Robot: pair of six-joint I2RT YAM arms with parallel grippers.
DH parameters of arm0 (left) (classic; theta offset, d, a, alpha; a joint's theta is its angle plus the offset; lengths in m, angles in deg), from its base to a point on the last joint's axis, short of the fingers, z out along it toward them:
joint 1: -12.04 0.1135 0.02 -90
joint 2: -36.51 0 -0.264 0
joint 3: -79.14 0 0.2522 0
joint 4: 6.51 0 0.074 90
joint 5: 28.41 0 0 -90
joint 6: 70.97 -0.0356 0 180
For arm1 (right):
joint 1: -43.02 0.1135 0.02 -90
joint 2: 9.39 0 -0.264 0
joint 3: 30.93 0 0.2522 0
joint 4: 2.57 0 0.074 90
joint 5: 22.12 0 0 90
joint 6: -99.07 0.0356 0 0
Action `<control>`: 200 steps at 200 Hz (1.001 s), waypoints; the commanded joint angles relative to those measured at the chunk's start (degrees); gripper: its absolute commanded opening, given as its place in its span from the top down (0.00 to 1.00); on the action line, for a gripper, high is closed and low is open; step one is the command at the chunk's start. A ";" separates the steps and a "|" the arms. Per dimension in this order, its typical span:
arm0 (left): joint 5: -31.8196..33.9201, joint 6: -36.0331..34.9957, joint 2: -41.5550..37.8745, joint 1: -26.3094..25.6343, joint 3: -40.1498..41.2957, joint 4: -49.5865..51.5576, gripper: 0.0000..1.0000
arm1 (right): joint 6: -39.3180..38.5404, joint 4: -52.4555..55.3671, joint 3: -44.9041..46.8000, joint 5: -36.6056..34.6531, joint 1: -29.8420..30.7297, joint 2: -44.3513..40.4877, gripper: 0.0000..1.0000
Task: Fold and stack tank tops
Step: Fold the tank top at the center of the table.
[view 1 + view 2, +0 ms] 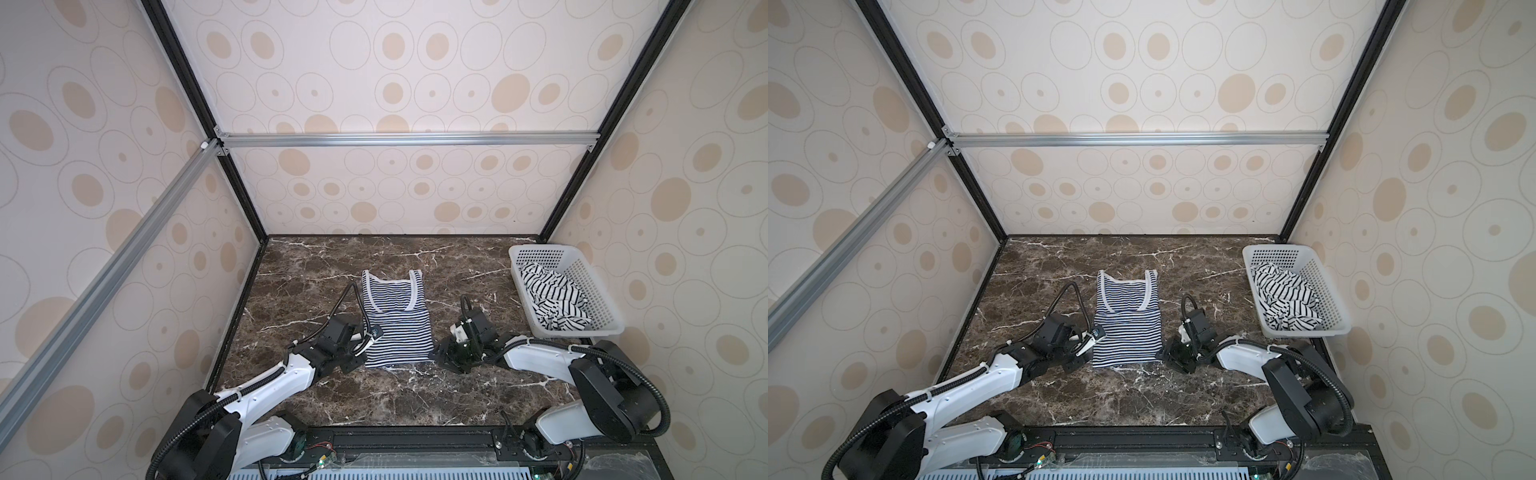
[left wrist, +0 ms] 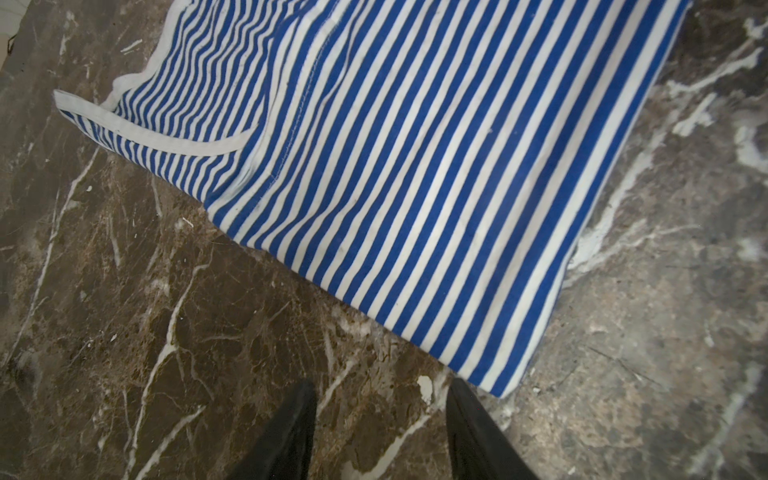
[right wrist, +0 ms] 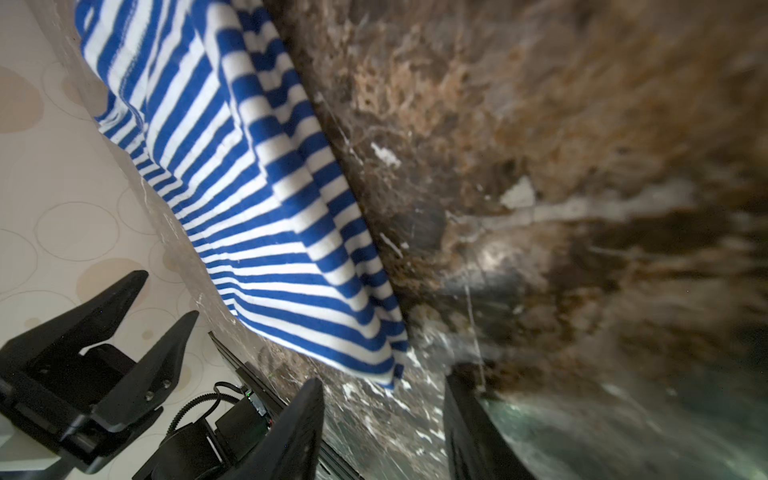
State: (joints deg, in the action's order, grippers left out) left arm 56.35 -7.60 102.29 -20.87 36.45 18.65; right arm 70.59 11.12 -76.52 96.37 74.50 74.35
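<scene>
Part-folded fine-striped tank top (image 1: 397,332) lies centred on counter (image 1: 316,266); L hand (image 2: 380,388) at its 7 o'clock, R hand (image 3: 384,380) at 5, both spread, empty, prob. set for next fold.

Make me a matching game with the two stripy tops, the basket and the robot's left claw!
1. fine-striped top
2. wide-striped top
3. basket
4. left gripper

A. crumpled inside the basket
B. open, holding nothing
C. white, full of little holes
D. lying flat on the table

Pairs: 1-D, 2-A, 3-C, 4-B
</scene>
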 commanded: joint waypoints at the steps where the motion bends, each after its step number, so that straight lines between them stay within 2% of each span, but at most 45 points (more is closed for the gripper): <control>1: 0.65 0.19 -0.65 -0.32 0.36 -0.76 0.49 | 3.35 -3.11 1.45 -1.06 0.34 2.17 0.53; 53: 0.59 -0.34 -0.74 -0.32 0.80 -1.14 0.49 | 5.84 -6.51 2.06 -1.31 0.37 4.67 0.67; 128: -2.41 -2.05 -0.22 -0.49 -0.14 1.13 0.48 | 5.58 -5.93 0.40 -0.31 0.42 4.58 1.00; 200: -5.77 -3.51 1.43 -4.23 -2.05 3.98 0.47 | 2.40 3.21 -5.60 0.34 0.51 0.38 1.00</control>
State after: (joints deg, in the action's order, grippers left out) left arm 52.49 -9.31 102.86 -23.58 36.89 20.71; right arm 74.24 9.98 -79.10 96.41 74.55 77.04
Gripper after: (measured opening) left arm 0.532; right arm 0.040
